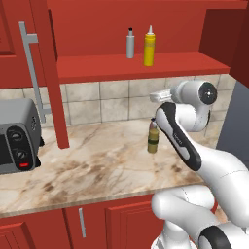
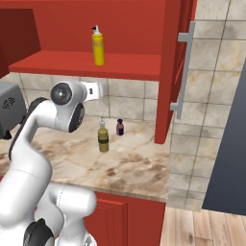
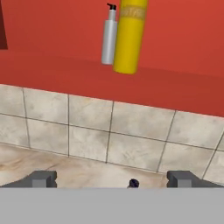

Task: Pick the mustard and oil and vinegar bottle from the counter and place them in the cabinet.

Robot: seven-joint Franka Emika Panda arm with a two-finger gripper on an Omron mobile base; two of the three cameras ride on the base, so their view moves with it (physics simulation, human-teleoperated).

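My gripper (image 3: 112, 179) jaws wide apart and empty, mustard (image 3: 129, 35) on the cabinet (image 3: 175, 48) shelf above them, oil and vinegar bottle (image 2: 103, 136) on the counter (image 1: 97, 160) below.

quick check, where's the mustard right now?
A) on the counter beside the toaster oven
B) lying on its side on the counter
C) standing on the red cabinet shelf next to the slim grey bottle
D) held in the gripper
C: the mustard stands upright on the cabinet shelf beside the slim grey bottle, while the gripper is open and empty below shelf level.
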